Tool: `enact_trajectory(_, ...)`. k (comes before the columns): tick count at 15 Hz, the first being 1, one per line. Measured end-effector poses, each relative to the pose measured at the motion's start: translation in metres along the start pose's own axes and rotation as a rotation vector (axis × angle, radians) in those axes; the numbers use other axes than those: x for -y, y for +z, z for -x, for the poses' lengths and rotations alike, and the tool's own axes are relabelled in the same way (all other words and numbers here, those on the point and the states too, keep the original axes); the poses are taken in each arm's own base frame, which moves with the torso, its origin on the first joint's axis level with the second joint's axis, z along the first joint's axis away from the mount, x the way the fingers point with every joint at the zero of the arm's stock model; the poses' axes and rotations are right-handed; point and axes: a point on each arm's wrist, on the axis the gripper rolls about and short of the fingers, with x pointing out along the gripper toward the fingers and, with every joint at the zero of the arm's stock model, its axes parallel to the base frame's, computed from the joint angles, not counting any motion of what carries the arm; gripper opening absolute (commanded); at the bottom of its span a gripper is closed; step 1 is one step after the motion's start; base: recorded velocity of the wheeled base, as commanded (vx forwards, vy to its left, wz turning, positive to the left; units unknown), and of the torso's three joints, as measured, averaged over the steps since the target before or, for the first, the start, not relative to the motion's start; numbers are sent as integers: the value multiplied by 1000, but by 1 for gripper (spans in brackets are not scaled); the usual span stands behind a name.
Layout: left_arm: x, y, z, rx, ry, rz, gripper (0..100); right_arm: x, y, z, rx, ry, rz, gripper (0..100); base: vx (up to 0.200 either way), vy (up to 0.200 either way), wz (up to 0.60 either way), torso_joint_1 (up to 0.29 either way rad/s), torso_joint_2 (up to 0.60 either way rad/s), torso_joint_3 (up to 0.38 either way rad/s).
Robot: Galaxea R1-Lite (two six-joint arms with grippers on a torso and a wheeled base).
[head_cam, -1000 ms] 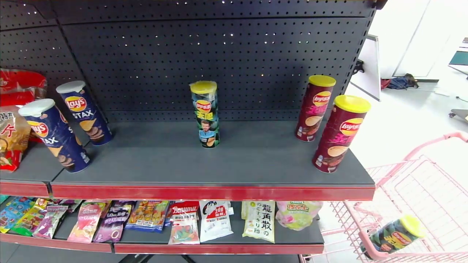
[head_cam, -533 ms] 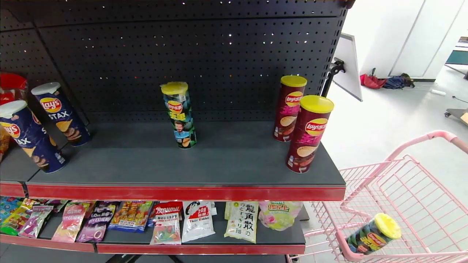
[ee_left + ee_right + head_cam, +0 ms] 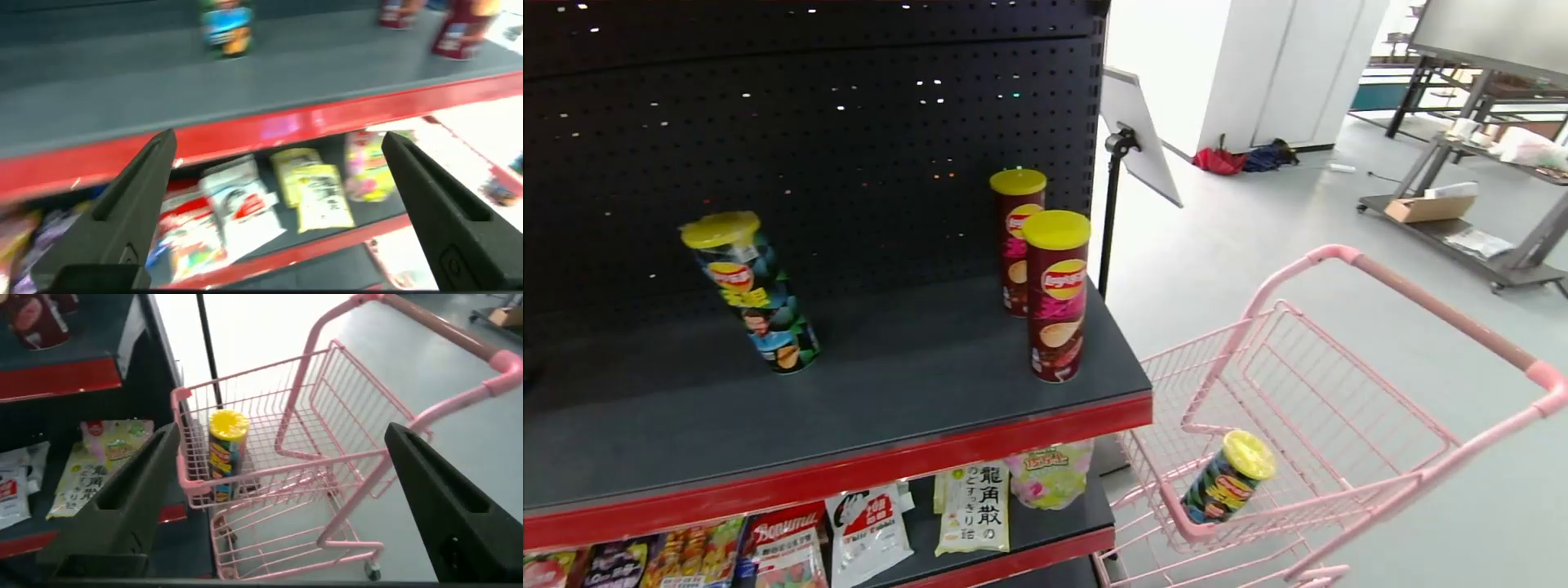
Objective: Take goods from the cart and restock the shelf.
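Pink wire makes up the cart (image 3: 1437, 310), which stands to the right of the shelf (image 3: 890, 384). The one tube of crisps (image 3: 1229, 478) in it sits in the basket's corner nearest the shelf, yellow lid up, its long axis close to upright but leaning on the wire. The right claw (image 3: 279, 433) is spread wide and holds nothing; the tube shows between its fingers, ahead and below, well apart from them. The left claw (image 3: 278, 137), just as wide and empty, faces the shelf's red front edge and the snack bags (image 3: 237, 204) on the lower shelf, turned away from the cart. The right arm is therefore likely the nearer one for the pick: it would have to come down past the basket rim and close across the tube's side, beneath the lid. On the shelf a matching tube (image 3: 747, 290) stands with bare space around it, and two maroon tubes (image 3: 1055, 302) stand near the right end.
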Motion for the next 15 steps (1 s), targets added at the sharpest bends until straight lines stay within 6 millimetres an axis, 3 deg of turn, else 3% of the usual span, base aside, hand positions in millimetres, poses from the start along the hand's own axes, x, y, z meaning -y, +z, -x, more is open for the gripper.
enact_trajectory(2, 0, 0, 0, 0, 1, 0, 100, 0, 0, 0, 0, 0, 0, 100, 0, 0, -600, 5, 0, 0)
enact_trajectory(9, 0, 0, 0, 0, 1, 1, 100, 0, 0, 0, 0, -2, 0, 100, 0, 0, 0, 0, 0, 0)
enact_trajectory(15, 0, 0, 0, 0, 1, 1, 100, 0, 0, 0, 0, -1, -2, 100, 0, 0, 0, -136, 330, 189)
